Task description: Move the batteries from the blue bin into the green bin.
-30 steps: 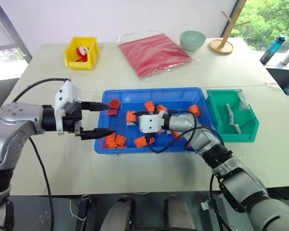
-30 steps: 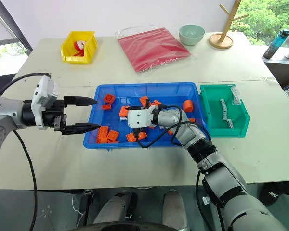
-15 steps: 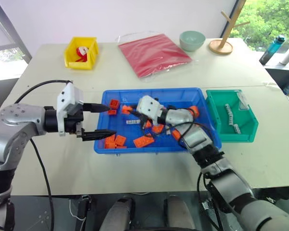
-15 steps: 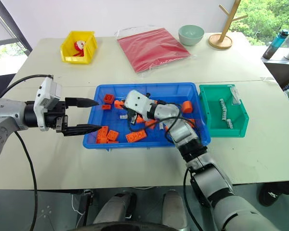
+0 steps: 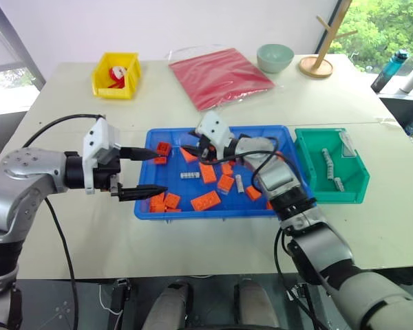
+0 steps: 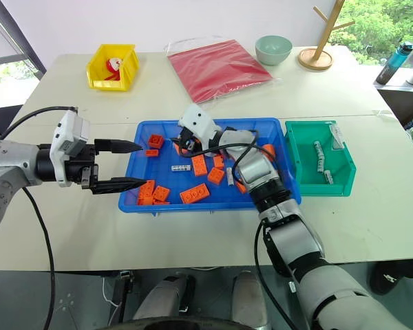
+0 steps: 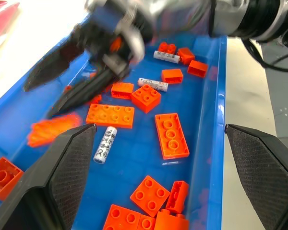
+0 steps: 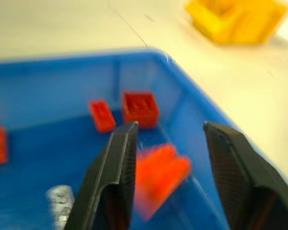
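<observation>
Now: searching | our right gripper (image 8: 168,158) parted, empty over blue bin (image 6: 134,196) | next: battery (image 6: 181,168) below.

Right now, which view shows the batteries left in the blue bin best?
The left wrist view: three batteries lie in plain sight among the orange bricks in the blue bin. The eye views show only small grey slivers, such as one mid-bin. The right wrist view shows one blurred end.
</observation>
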Available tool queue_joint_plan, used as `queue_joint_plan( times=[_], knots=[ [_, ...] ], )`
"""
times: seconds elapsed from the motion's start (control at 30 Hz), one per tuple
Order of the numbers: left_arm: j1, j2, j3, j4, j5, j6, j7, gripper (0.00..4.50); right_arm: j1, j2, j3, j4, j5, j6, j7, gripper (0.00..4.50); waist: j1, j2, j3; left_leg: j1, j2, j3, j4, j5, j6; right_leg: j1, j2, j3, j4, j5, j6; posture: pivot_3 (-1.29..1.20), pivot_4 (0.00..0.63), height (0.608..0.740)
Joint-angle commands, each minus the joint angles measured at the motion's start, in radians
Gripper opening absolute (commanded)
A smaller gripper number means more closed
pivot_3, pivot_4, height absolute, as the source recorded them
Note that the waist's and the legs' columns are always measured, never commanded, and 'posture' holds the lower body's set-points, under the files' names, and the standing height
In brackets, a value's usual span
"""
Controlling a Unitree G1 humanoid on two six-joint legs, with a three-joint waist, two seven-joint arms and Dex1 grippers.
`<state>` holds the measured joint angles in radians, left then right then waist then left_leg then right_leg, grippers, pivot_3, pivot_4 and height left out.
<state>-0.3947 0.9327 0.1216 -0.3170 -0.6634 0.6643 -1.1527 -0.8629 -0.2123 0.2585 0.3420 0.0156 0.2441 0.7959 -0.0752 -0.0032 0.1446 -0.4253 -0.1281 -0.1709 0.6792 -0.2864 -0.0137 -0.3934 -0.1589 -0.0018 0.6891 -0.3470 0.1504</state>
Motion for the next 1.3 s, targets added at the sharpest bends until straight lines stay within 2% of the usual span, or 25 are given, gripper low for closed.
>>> queue_joint_plan(
  times=[0.03, 0.2, 0.37, 0.6, 0.83, 0.93, 1.03, 1.17, 1.3],
  knots=[
    [0.005, 0.001, 0.021, -0.024, -0.008, -0.016, 0.004, 4.50, 0.046, -0.060, 0.022, -0.210, 0.066, 0.129, 0.124, 2.31, 0.003, 0.000, 0.000, 0.000, 0.000, 0.000, 0.000, 0.000, 0.000, 0.000, 0.000, 0.000, 0.000, 0.000, 0.000, 0.00, 0.150, 0.717],
    [0.018, -0.007, 0.023, -0.032, -0.007, -0.022, 0.014, 4.50, 0.093, -0.116, 0.062, -0.302, 0.072, 0.244, 0.175, 2.31, 0.004, 0.000, 0.000, 0.000, 0.000, 0.000, 0.000, 0.000, 0.000, 0.000, 0.000, 0.000, 0.000, 0.000, 0.000, 0.00, 0.150, 0.717],
    [0.023, -0.006, 0.022, -0.037, -0.008, -0.023, 0.014, 4.50, 0.092, -0.110, 0.079, -0.259, 0.063, 0.279, 0.179, 2.31, 0.004, 0.000, 0.000, 0.000, 0.000, 0.000, 0.000, 0.000, 0.000, 0.000, -0.001, 0.000, 0.000, 0.000, 0.000, 0.00, 0.150, 0.717],
    [0.017, -0.001, 0.022, -0.037, -0.006, -0.023, 0.012, 4.50, 0.035, -0.074, 0.136, -0.082, -0.005, 0.193, 0.170, 2.31, 0.004, 0.000, 0.000, 0.000, 0.000, 0.000, 0.000, 0.000, 0.000, 0.000, -0.001, 0.000, -0.001, 0.000, 0.000, 0.00, 0.150, 0.717],
    [0.021, -0.006, 0.024, -0.047, -0.009, -0.021, 0.021, 4.50, -0.008, -0.066, 0.176, -0.014, -0.048, 0.134, 0.198, 2.31, 0.005, 0.000, 0.000, 0.000, 0.000, 0.000, 0.000, 0.000, 0.000, 0.000, -0.001, 0.000, -0.001, 0.000, 0.000, 0.00, 0.150, 0.717],
    [0.026, -0.011, 0.025, -0.051, -0.009, -0.025, 0.027, 4.50, 0.001, -0.071, 0.192, -0.008, -0.066, 0.121, 0.209, 1.45, 0.004, 0.000, 0.000, 0.000, 0.000, 0.000, 0.000, 0.000, 0.000, 0.000, -0.001, 0.000, -0.001, 0.000, 0.000, 0.00, 0.150, 0.717],
    [0.025, -0.014, 0.022, -0.049, -0.007, -0.028, 0.030, 4.50, 0.007, -0.074, 0.199, -0.008, -0.073, 0.119, 0.219, 0.12, 0.003, 0.000, 0.000, 0.000, 0.000, 0.000, 0.000, 0.000, 0.000, 0.000, -0.001, 0.000, -0.001, 0.000, 0.000, 0.00, 0.150, 0.717],
    [0.020, -0.017, 0.017, -0.038, -0.003, -0.037, 0.028, 4.50, 0.001, -0.069, 0.172, -0.022, -0.063, 0.141, 0.213, 0.03, 0.003, 0.000, 0.000, 0.000, 0.000, 0.000, 0.000, 0.000, 0.000, 0.000, 0.000, 0.000, 0.000, 0.000, 0.000, 0.00, 0.150, 0.717],
    [0.023, -0.023, 0.012, -0.029, 0.002, -0.045, 0.027, 4.50, -0.012, -0.089, 0.089, -0.113, 0.000, 0.251, 0.210, 0.03, 0.005, 0.000, 0.000, 0.000, 0.000, 0.000, 0.000, 0.000, 0.000, 0.000, 0.000, 0.000, 0.000, 0.000, 0.000, 0.00, 0.150, 0.717]
  ],
)
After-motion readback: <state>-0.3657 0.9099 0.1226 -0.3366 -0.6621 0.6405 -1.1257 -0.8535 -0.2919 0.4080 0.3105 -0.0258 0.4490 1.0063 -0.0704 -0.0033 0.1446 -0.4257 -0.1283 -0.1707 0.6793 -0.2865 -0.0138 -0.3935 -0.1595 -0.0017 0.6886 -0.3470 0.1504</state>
